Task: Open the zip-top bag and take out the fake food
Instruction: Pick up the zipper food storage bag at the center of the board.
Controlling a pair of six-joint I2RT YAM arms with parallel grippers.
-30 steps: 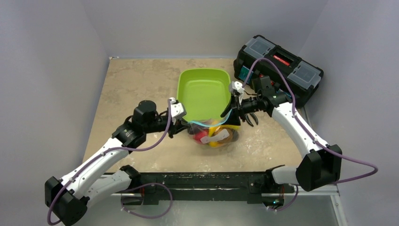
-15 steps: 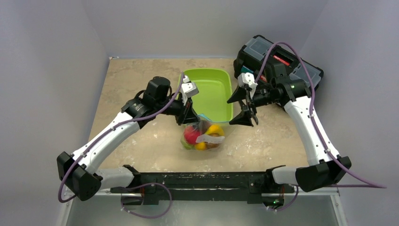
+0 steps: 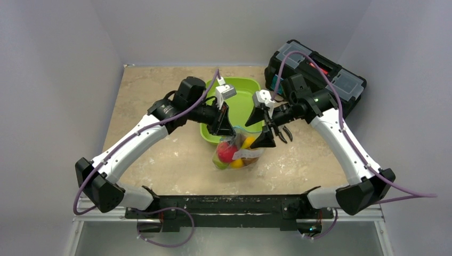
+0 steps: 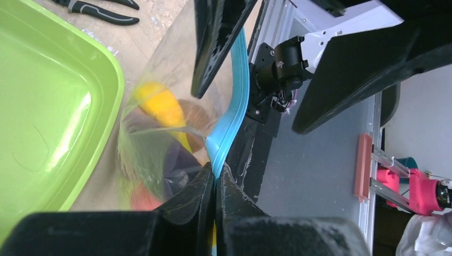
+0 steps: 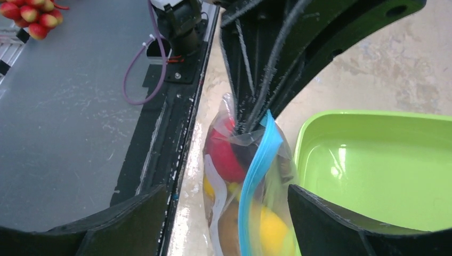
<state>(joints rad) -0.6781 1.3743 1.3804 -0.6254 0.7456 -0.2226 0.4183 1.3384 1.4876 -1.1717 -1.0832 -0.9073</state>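
- Teal-blue zipper strip [image 4: 238, 90] of the zip-top bag [image 3: 237, 152] is pinched between the fingers of the left gripper [image 4: 216, 184], which are pressed tight together on it (no gap shows in the left wrist view).
- Wide apart stand the fingers of the right gripper [image 5: 240, 224], one on either side of the bag's top; whether either touches the plastic I cannot tell.
- Inside the bag sits the fake food [image 3: 228, 153], with red and yellow pieces showing.
- Bag hangs at the near edge of the lime-green tray [image 3: 240, 93].

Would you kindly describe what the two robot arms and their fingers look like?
The left arm and right arm have white shells, black joints and a purple cable each. The left gripper and right gripper have black wedge-shaped fingers and white camera blocks.
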